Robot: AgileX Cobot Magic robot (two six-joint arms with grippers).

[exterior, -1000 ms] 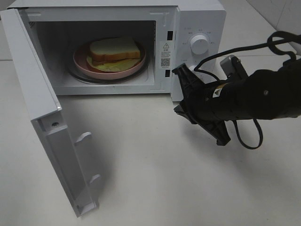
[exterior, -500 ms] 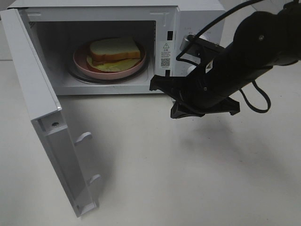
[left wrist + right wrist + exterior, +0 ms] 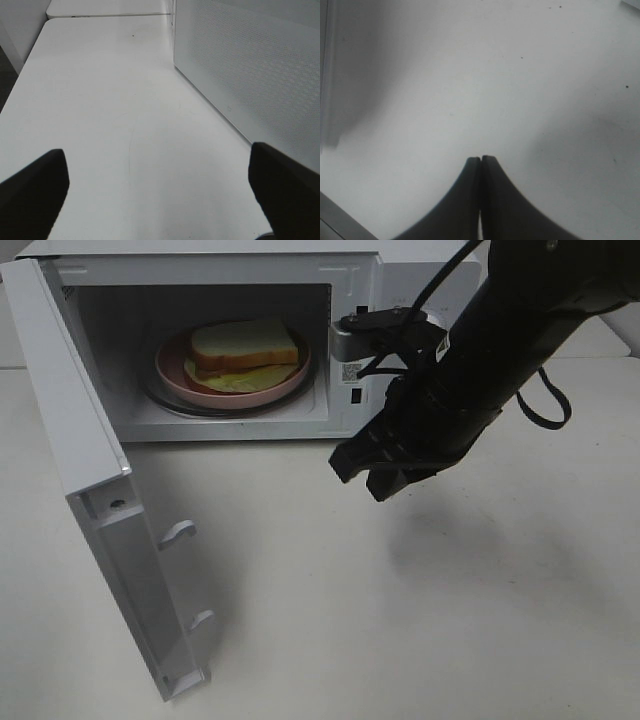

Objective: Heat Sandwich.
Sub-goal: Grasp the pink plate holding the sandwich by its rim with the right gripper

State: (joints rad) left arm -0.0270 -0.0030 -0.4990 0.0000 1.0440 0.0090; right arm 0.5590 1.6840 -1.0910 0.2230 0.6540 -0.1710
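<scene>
Sandwich [image 3: 245, 348] is seen on plate [image 3: 170, 370] inside microwave [image 3: 410, 275], upper left of centre in the high view. It is flat, with its long side across the frame. Loading is judged done. Door [image 3: 70, 420] is swung wide open at far left, hinged at upper left, and its free edge is down at lower left.

Right gripper [image 3: 365, 472] is held above table [image 3: 400, 640], centre of the high view, just in front of the microwave's lower right corner. Its fingers are pressed together in the wrist view and nothing is gripped.

Left gripper [image 3: 156, 152] is not seen in the high view. In its wrist view the fingers are spread wide, with only bare table between them, so nothing is held. A perforated white panel [image 3: 250, 65] is seen close by. It is judged to be the door's outer face, though this is not certain.

Key relation: the door is to the left of the right gripper, and its inner face is turned toward that gripper. Closing the door is judged the next step. A push on the outer face is needed, swinging the free edge toward the upper right. If the panel reading holds, the left gripper is on the correct side. The right gripper would have to be brought round the free edge first. The sandwich is up and left of the right gripper and well apart from it. It is judged to need no further handling.
</scene>
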